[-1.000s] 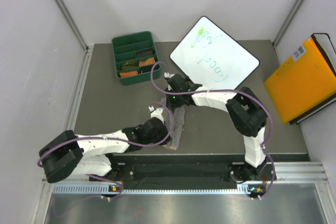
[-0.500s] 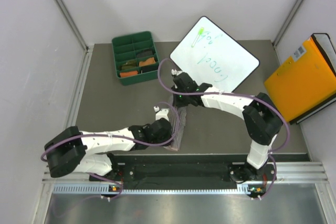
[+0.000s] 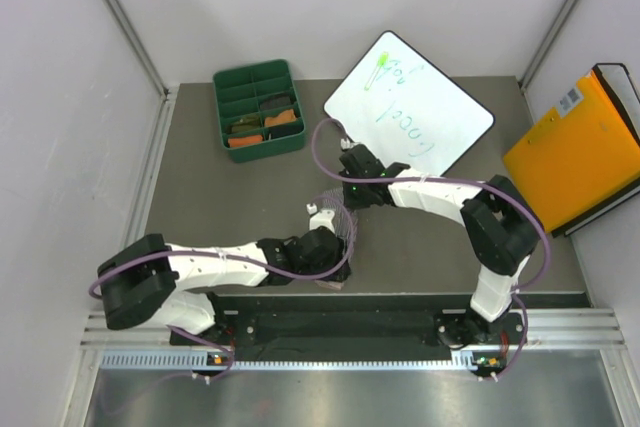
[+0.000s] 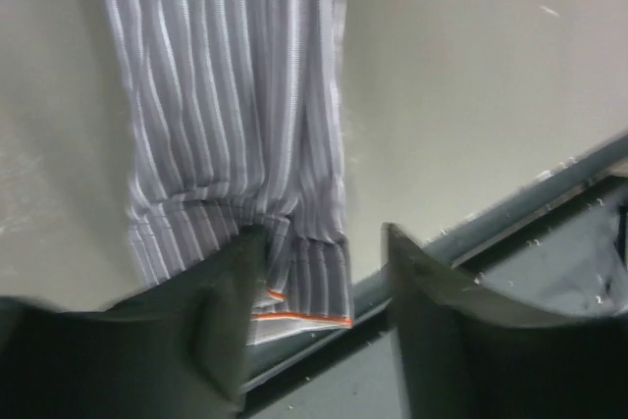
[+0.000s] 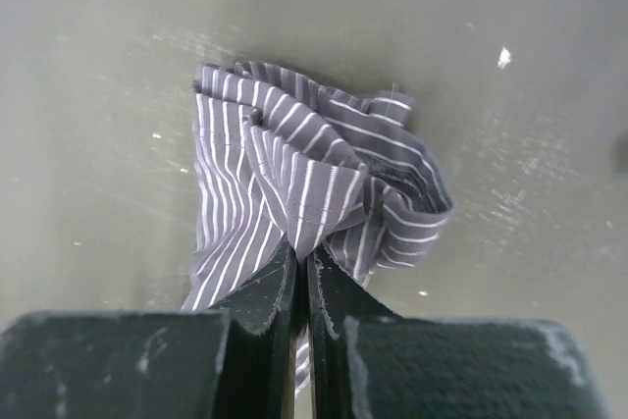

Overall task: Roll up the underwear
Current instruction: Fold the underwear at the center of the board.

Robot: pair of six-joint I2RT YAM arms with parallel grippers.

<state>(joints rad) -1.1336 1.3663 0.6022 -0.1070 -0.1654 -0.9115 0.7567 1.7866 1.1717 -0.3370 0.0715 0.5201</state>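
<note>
The grey-white striped underwear (image 3: 347, 225) lies in a narrow band on the grey table (image 3: 220, 197), running from the middle of the table to the front edge between the two arms. At its far end, the right gripper (image 5: 302, 260) has its jaws pressed together on a fold, and the cloth around that pinch is gathered into a loose crumpled bunch. At the near end, the orange-edged waistband sits right at the table's edge. The left gripper (image 4: 322, 242) hovers low there with its jaws spread, and one finger (image 4: 231, 301) touches the hem without gripping it. Compared with a second ago, the left arm has swung rightward and now covers more of the band. The right gripper has shifted slightly right, and the visible stretch of cloth is shorter. This looks like the far end being drawn in to begin the roll, but what has formed so far is a bunch, not a tight coil. A green tray (image 3: 237, 87), a whiteboard (image 3: 410, 97) and an orange folder (image 3: 575, 147) sit well apart from the cloth and have not moved.
</note>
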